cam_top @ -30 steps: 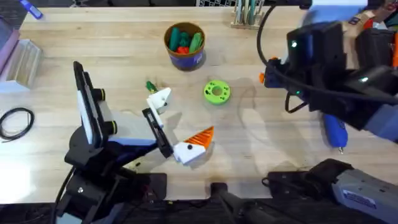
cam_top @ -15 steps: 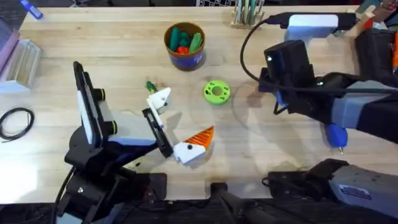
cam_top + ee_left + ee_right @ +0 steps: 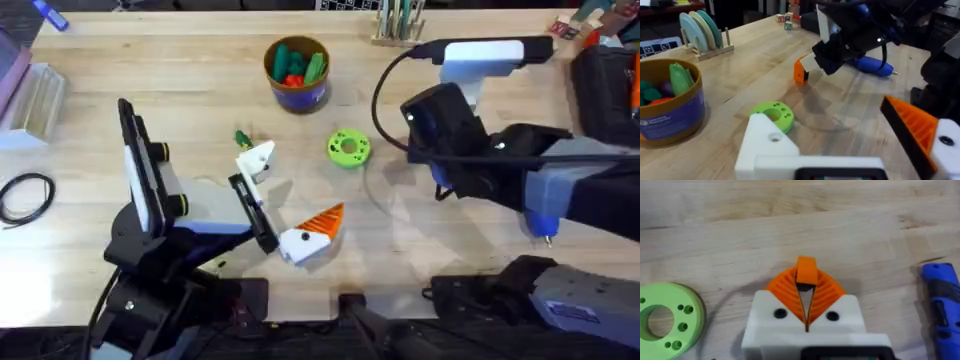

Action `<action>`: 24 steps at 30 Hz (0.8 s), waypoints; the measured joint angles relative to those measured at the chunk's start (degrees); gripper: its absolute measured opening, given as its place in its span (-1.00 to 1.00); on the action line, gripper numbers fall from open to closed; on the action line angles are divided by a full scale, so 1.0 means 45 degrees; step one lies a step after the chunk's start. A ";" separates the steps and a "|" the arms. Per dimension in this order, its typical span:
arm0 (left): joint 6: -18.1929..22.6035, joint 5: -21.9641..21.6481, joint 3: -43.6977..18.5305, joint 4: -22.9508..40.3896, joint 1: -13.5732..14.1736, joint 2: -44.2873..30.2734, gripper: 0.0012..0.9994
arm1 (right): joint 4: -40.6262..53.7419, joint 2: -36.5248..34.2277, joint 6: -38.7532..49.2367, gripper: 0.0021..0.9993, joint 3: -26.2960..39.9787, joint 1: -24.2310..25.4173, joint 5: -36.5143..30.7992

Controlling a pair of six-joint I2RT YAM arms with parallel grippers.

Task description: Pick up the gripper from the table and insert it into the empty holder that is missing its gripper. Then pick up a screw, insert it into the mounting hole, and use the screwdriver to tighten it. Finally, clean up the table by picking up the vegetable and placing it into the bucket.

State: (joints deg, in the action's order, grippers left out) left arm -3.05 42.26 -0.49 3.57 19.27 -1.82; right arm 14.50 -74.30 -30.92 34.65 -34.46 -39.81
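Orange plastic shows between the right gripper's [image 3: 805, 311] ribbed pads: the small wedge-shaped gripper [image 3: 806, 270] is pinched there, the two pads closed against it with its tip poking out beyond them. In the left wrist view the same piece hangs as an orange nub under the dark right arm, above the bare wooden table [image 3: 180, 70] and just past the bright green disc [image 3: 348, 147].

The left gripper [image 3: 282, 196] lies low near the table's front edge, spread wide and holding nothing. One of its white blocks already carries an orange ribbed pad [image 3: 322, 219]; the other, the holder [image 3: 257, 158], is bare white, with a hole showing in its face in the left wrist view. It sits well apart from the carried wedge, so the insertion is not yet done.

So the first pick looks complete and the fitting is what remains next, judging by the layout. The screwdriver [image 3: 540, 209] lies untouched on the table beneath the right arm. A tiny dark-green object with a pale end [image 3: 241, 138] rests just beside the bare holder; it may be the vegetable left to clear, though it is too small to be sure. The bucket [image 3: 297, 70] stands farther back with green and red toy pieces already inside. No screw can be made out, so screwing and tidying both appear to be ahead.
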 joint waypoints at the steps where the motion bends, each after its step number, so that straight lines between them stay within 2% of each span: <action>1: 0.0000 0.0000 0.0000 0.0000 0.0000 0.0004 0.97 | 0.0090 0.0009 -0.0203 -0.97 0.0015 0.0000 0.0000; 8: 0.0002 0.0000 0.0000 0.0000 0.0000 0.0002 0.97 | 0.0449 0.0128 -0.1033 -0.80 0.0034 -0.0010 0.0069; 10: 0.0000 0.0000 0.0000 -0.0001 0.0000 0.0000 0.97 | 0.0560 0.0190 -0.1093 -0.63 0.0034 -0.0016 0.0195; 18: 0.0000 0.0000 0.0000 0.0000 0.0000 0.0004 0.98 | 0.0868 0.0342 -0.1209 -0.23 -0.0031 -0.0092 0.0971; 24: 0.0000 0.0000 0.0000 0.0000 0.0000 0.0004 0.97 | 0.0939 0.0345 -0.1232 -0.21 -0.0049 -0.0092 0.1171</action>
State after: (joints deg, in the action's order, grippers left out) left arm -3.05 42.26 -0.49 3.57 19.27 -1.80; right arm 18.72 -72.75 -36.46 34.44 -34.87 -34.54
